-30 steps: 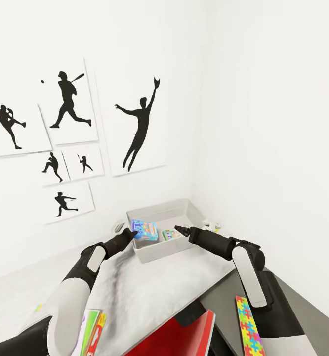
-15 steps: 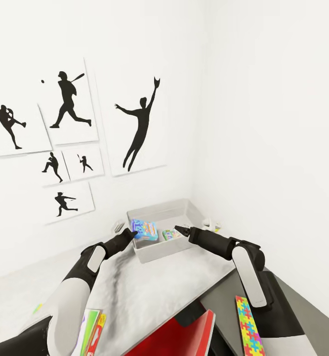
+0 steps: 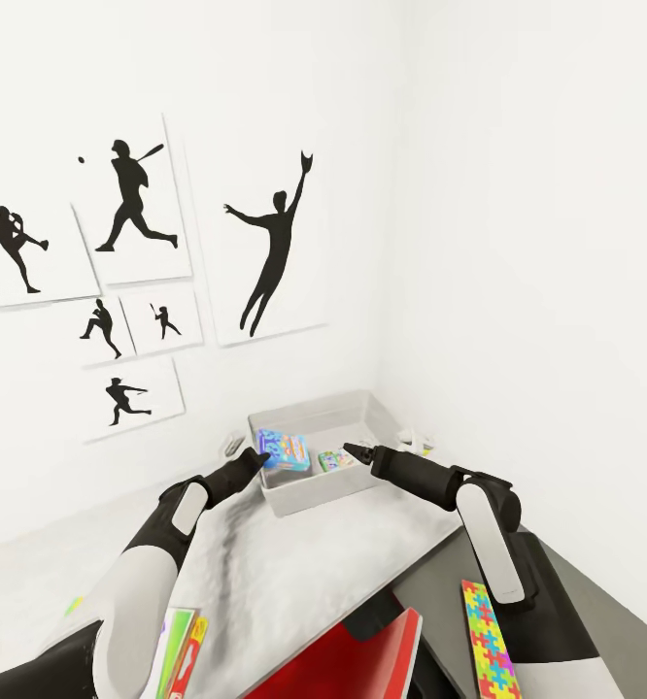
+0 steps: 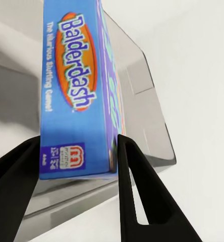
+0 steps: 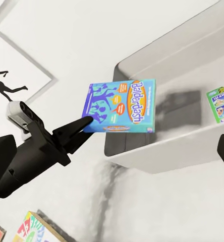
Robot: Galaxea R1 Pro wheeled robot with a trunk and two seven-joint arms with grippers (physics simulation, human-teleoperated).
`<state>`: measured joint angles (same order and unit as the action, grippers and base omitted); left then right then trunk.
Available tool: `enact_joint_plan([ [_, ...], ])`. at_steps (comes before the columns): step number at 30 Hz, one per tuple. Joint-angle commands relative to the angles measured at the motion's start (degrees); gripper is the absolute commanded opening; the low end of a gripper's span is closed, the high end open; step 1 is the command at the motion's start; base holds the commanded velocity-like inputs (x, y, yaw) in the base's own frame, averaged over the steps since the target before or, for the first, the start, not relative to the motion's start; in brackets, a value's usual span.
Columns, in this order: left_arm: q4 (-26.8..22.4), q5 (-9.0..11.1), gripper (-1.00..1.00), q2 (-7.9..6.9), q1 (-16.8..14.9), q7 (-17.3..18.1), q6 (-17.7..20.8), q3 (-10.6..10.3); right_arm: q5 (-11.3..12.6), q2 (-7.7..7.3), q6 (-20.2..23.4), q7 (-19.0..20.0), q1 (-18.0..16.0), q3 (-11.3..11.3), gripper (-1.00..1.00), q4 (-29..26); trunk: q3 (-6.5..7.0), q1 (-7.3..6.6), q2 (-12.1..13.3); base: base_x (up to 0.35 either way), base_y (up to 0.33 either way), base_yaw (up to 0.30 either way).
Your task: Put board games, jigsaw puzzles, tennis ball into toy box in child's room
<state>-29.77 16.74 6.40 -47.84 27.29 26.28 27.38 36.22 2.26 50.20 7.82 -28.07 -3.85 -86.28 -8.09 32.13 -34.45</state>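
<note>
Head view: between a second ago and now almost nothing has moved, so we judge the release has not begun. Our left gripper (image 3: 262,456) has its fingers (image 4: 129,201) closed on the blue board game (image 3: 285,450), held over the near edge of the toy box (image 3: 314,416) on the bench (image 3: 294,563). A green game (image 3: 336,461) lies inside. The right gripper (image 3: 355,451) hovers beside it; its fingers are spread. A jigsaw puzzle (image 3: 489,641) is cut off by the frame's lower edge.
</note>
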Motion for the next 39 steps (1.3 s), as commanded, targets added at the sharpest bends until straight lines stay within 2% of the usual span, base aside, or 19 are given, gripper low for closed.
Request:
enact_joint_plan([
  [1,-0.03,0.23,-1.0,0.05,-0.07,0.13,0.5,0.35,-0.45,0.03,0.22,0.44,-0.05,0.07,1.0,-0.03,-0.1,0.02,-0.09,0.0,0.0,0.0],
  [15,-0.03,0.17,-1.0,0.02,-0.07,0.13,0.48,0.38,-0.45,0.07,0.07,0.44,-0.01,0.07,1.0,-0.03,-0.1,0.02,-0.09,0.0,0.0,-0.061],
  [18,-0.66,0.71,-1.0,0.99,-0.15,0.15,0.19,0.4,-0.45,1.05,-0.01,0.44,0.12,-0.54,1.0,0.68,-0.1,0.02,-0.09,0.0,0.0,0.0],
  [20,-0.65,0.72,-1.0,0.99,-0.15,0.15,0.19,0.39,-0.45,1.53,-0.01,0.44,0.12,-0.54,1.0,0.68,-0.1,0.02,-0.09,0.0,0.0,0.0],
  [23,-1.41,0.75,-1.0,0.92,-0.15,1.12,0.18,0.53,-0.52,2.07,-0.01,0.49,0.12,-0.68,1.0,0.75,-0.1,0.02,-0.09,0.0,0.0,0.0],
  [32,-1.78,0.75,-1.0,0.9,-0.15,3.95,0.12,0.57,-0.59,2.22,-0.01,0.47,0.21,-0.76,1.0,0.77,-0.1,0.02,-0.09,0.0,0.0,0.0],
  [39,-1.79,0.75,-1.0,0.9,-0.15,3.99,0.1,0.57,-0.62,2.3,-0.01,0.44,0.86,-0.8,1.0,0.77,-0.1,0.02,-0.09,0.0,0.0,0.0],
])
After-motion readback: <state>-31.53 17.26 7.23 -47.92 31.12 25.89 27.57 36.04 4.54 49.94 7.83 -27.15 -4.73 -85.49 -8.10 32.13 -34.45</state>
